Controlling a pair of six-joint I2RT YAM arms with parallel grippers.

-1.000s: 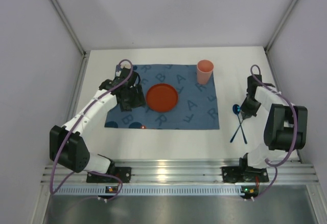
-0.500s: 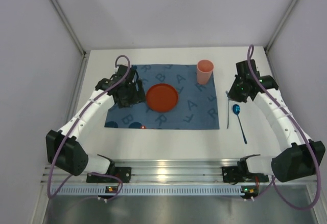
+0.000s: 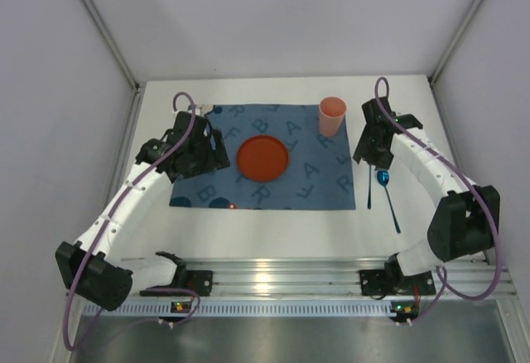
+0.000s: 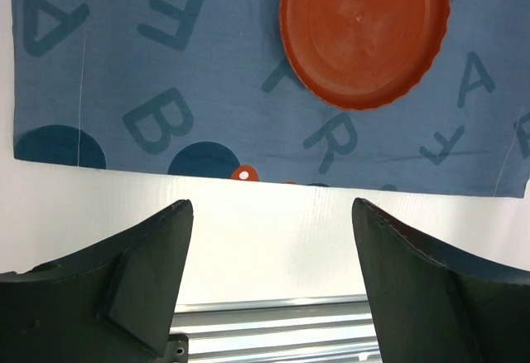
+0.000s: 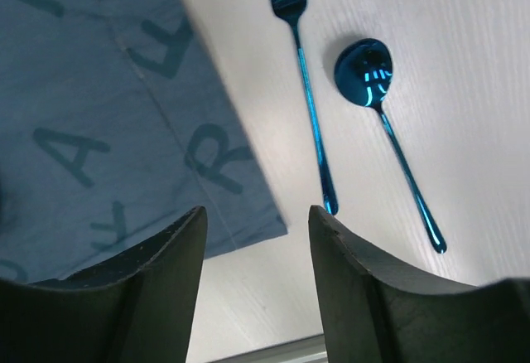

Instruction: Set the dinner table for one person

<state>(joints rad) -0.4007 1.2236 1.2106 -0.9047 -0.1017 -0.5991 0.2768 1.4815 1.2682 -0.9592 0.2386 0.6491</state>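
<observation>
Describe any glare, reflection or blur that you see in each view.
Top external: soft even light, white glare on the aluminium rail. Right wrist: sharp, bright reflections on the spoon and fork. Left wrist: plate sharp, near fingers slightly soft.

Bright, even light is washing the dinner table (image 3: 281, 230), casting only faint shadows. The aluminium rail (image 3: 273, 278) is glaring.

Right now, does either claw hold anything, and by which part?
Nothing is held. The left claw and the right claw are both open and empty; the fork and spoon lie free on the table.
</observation>
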